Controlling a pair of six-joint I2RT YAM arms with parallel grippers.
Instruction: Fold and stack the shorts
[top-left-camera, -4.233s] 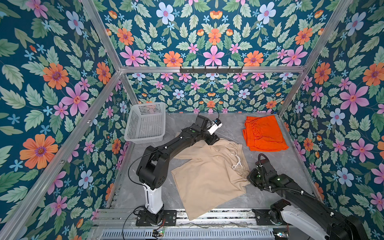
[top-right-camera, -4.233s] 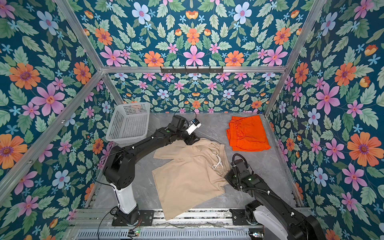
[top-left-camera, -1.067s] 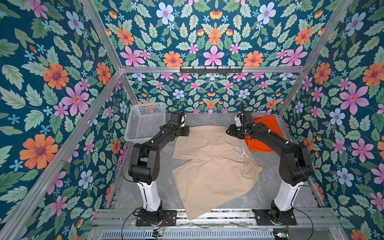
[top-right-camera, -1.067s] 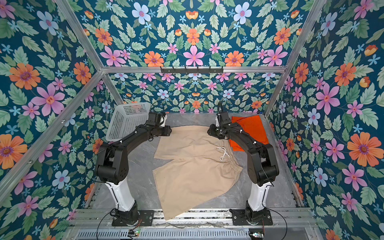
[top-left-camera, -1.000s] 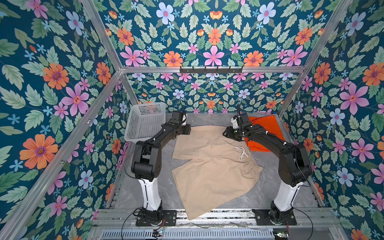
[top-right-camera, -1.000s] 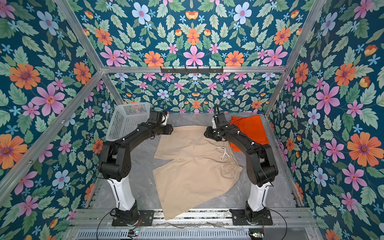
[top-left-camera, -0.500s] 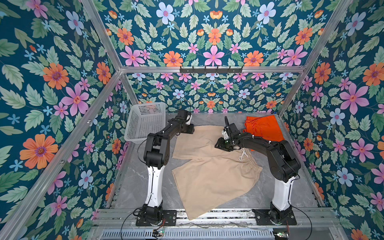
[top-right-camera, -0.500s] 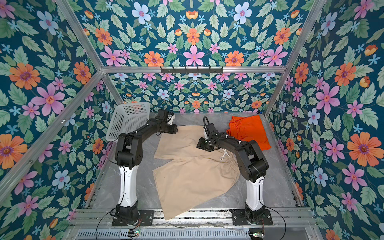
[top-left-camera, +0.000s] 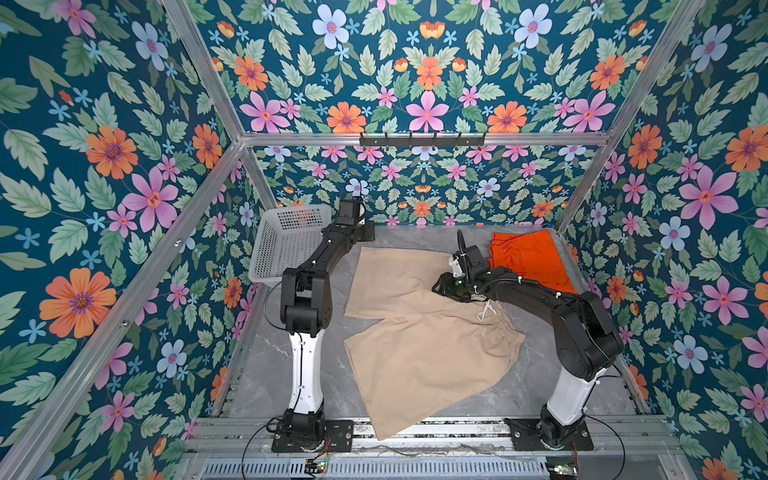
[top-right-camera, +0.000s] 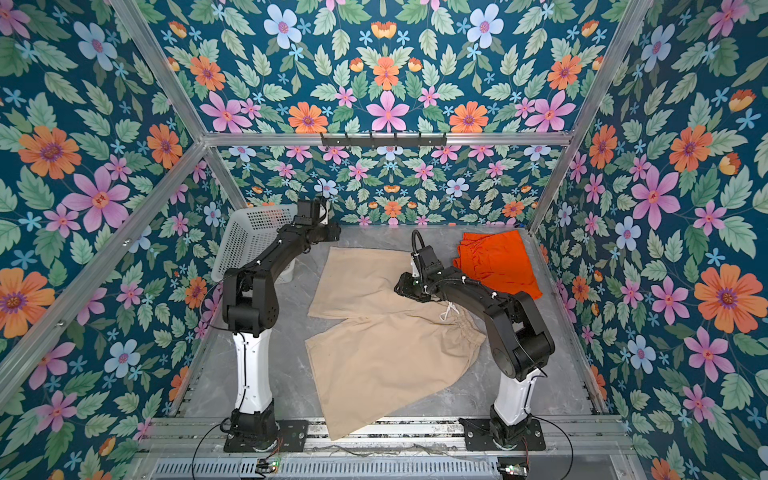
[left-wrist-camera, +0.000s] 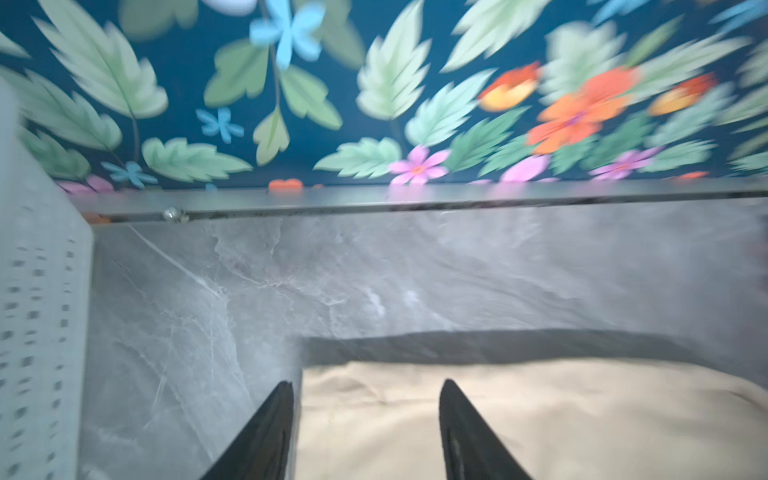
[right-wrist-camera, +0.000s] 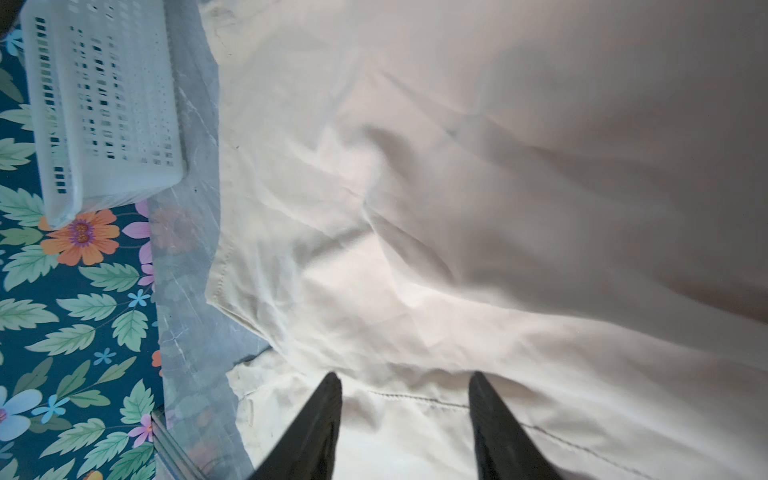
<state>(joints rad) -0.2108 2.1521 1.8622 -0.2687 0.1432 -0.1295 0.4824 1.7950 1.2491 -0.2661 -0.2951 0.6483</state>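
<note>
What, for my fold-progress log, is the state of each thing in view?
Beige drawstring shorts: unfolded, spread flat on the grey marble-look table.
Bright orange thin-fabric shorts: lying folded in the back right corner.
White perforated plastic basket: upright, at the back left.
Left gripper: fingers apart, at a corner of the beige shorts.
Right gripper: fingers apart, over the beige shorts.

In both top views the spread shorts (top-left-camera: 415, 353) lie mid-frame on the table (top-left-camera: 540, 399), overhanging its lower edge. The other shorts (top-left-camera: 525, 259) lie at upper right, near them. The basket (top-left-camera: 286, 245) stands at upper left, left of the spread shorts, by the wall (top-left-camera: 224, 249)
</note>
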